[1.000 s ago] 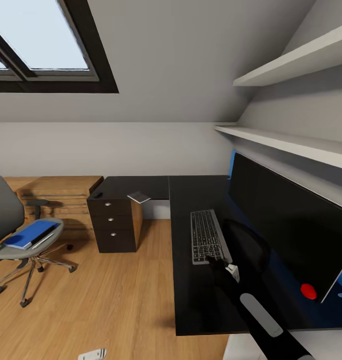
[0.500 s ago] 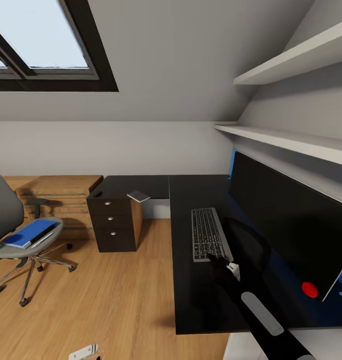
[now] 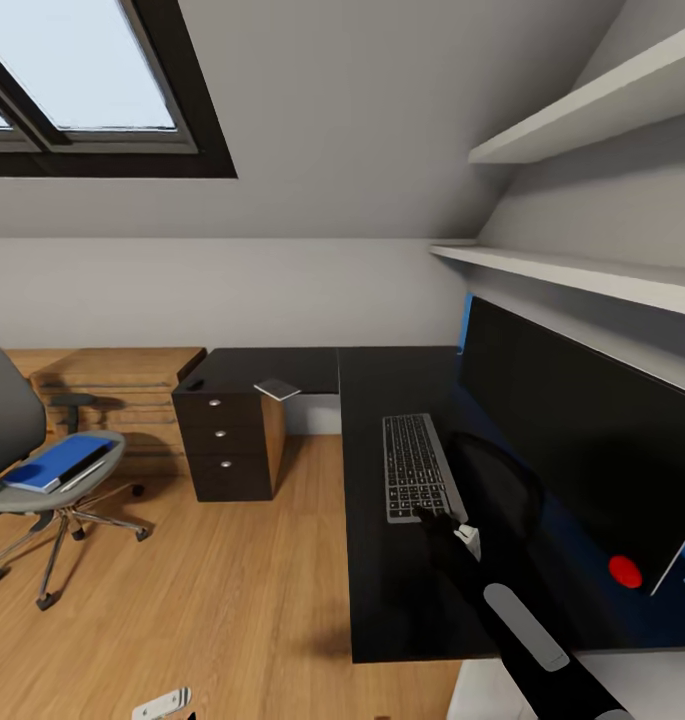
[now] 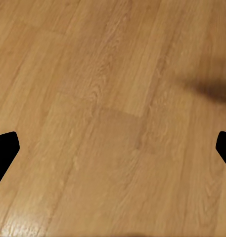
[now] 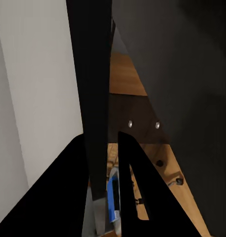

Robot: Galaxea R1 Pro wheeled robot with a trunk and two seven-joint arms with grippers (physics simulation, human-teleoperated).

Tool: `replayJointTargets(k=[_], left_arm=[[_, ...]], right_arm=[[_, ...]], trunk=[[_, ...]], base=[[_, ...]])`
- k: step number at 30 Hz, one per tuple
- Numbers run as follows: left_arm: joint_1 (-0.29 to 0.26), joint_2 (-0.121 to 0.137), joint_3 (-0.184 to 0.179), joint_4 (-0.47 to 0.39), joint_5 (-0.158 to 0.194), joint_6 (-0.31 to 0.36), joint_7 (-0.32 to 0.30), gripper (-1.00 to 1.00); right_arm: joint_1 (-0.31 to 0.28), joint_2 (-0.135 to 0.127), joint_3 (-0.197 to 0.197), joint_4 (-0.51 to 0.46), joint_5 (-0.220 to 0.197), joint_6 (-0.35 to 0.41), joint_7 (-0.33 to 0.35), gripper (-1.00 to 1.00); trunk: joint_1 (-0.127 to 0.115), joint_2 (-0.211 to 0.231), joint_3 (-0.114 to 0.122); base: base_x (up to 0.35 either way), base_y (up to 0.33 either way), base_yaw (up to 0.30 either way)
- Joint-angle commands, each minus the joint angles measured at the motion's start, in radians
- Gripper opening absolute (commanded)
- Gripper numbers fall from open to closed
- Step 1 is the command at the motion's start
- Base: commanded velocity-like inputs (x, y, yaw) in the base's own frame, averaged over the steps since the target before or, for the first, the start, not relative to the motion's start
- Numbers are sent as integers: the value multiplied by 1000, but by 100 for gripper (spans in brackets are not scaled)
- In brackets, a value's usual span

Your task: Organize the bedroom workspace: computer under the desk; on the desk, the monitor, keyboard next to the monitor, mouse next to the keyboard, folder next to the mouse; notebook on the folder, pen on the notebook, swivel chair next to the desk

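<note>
The right end effector [image 3: 423,516] is gripping the keyboard [image 3: 414,467] at its near corner, on the surface [image 3: 382,570] beside the monitor [image 3: 582,450]. The left end effector [image 4: 113,148] is hanging open.

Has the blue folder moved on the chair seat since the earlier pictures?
No. The folder lies on the swivel chair beside the wooden chest as before. The whole picture shifted slightly, so the camera moved.
</note>
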Motion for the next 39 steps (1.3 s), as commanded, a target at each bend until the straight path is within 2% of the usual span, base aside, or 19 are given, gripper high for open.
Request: replayJointTargets(k=[1, 10, 28, 39], left_arm=[[-1, 0, -7, 1, 7, -3, 0, 100], [-1, 0, -7, 1, 8, -3, 5, 100], [-1, -2, -7, 1, 7, -3, 6, 100], [-1, 1, -8, 3, 7, -1, 6, 100]], right_arm=[[-1, -1, 2, 0, -12, 1, 6, -100], [-1, -1, 0, 0, -16, 36, 6, -100], [-1, -1, -3, 0, -16, 39, 6, -100], [-1, -1, -4, 2, -16, 39, 6, -100]], trunk=[[4, -8, -4], [38, -71, -32], [107, -197, -89], [107, -197, -89]], base=[[0, 0, 0], [0, 0, 0], [0, 0, 0], [0, 0, 0]])
